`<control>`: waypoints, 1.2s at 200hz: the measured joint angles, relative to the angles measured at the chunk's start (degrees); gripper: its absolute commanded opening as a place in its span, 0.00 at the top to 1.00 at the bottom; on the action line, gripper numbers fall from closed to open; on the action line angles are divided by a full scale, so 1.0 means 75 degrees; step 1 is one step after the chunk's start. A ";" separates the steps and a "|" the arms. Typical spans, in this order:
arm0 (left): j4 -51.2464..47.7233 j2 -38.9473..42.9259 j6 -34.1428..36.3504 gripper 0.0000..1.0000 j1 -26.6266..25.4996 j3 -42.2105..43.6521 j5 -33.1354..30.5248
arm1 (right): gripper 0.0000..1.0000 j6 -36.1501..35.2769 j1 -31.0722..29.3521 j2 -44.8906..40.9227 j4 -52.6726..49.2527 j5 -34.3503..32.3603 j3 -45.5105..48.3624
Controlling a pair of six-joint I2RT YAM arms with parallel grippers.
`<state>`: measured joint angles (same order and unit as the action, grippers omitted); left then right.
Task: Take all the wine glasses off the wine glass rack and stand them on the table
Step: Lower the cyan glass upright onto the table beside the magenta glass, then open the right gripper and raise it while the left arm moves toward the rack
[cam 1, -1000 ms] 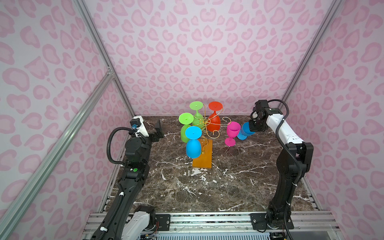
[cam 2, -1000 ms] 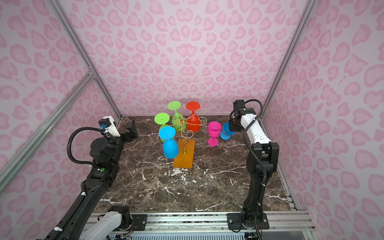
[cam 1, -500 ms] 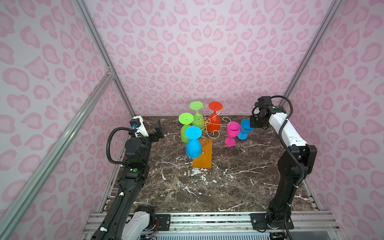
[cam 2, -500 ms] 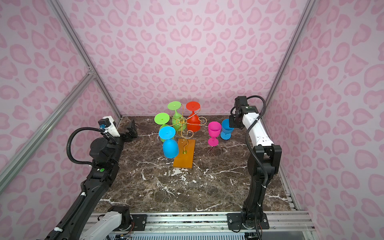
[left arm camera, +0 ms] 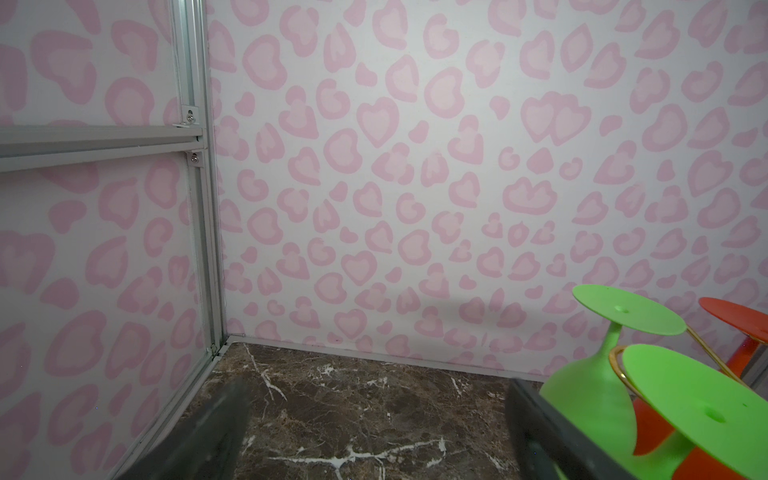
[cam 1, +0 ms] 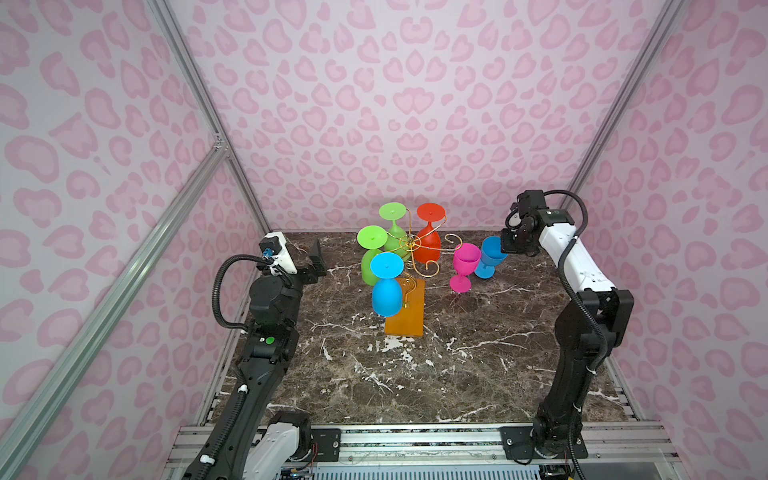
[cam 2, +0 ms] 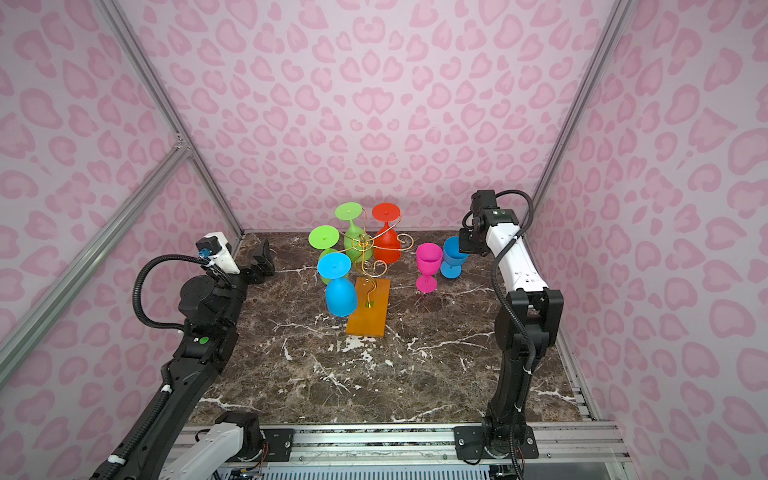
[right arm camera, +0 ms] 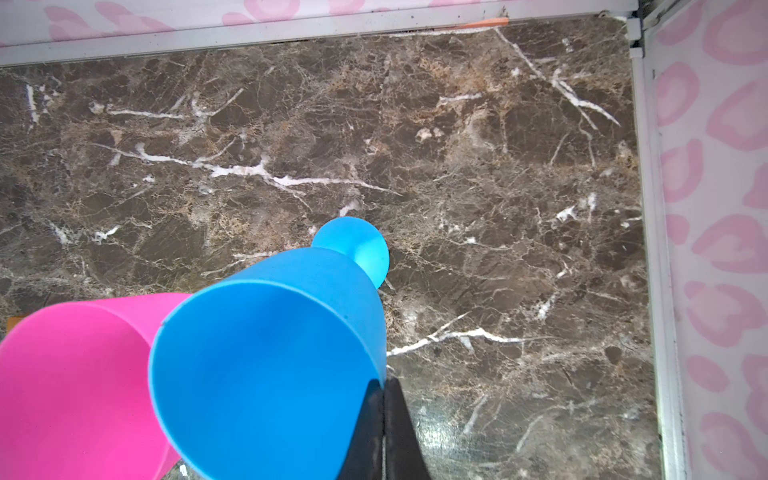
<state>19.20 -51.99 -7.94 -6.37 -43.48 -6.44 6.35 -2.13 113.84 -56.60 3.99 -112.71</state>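
Both top views look down from high at the front, sharing nearly the whole desk point(cam 1: 457, 374). The left wrist view looks level between its jaws at the back corner, green glasses point(left arm camera: 590, 399) close beside one. The right wrist view looks down past its jaws, blue glass point(right arm camera: 270, 365) close beside them.

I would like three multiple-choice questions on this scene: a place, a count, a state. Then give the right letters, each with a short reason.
1. Where does the pink wine glass stand?
A. on the orange wooden base
B. hung from a gold hook
C. on the table beside the upright blue glass

2. How many glasses hang upside down on the wine glass rack?
A. two
B. four
C. six

3. How is the left gripper?
A. open
B. shut on a glass
C. shut on the rack

C: its foot rests on the table.
B: two green glasses, one red glass, one hanging blue glass.
A: jaws wide apart.
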 measured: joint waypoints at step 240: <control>-0.0012 0.0035 -0.0006 0.03 0.0029 0.0000 0.0009 | 0.77 0.0251 0.0064 -0.0746 0.0262 0.0469 0.0169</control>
<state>19.11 -51.72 -7.99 -6.15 -43.48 -6.37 8.23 -1.65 108.25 -54.63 7.51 -111.44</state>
